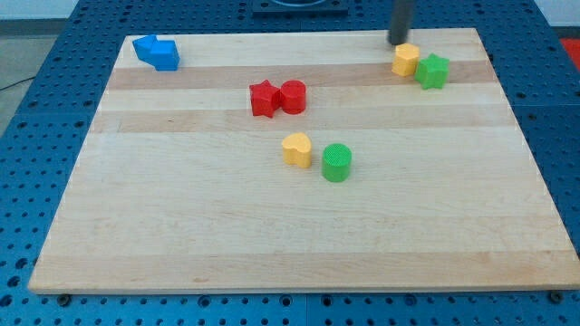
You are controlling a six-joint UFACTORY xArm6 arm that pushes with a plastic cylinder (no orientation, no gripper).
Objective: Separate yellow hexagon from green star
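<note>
The yellow hexagon (405, 60) sits near the view's top right of the wooden board (181, 226). The green star (433, 71) lies just to its right and slightly lower, touching it or nearly so. My tip (399, 42) is at the board's top edge, just above and slightly left of the yellow hexagon, very close to it.
A red star (263, 98) and a red cylinder (293, 96) touch each other left of centre. A yellow heart (296, 148) and a green cylinder (336, 162) sit near the middle. Two blue blocks (157, 52) lie at the top left corner.
</note>
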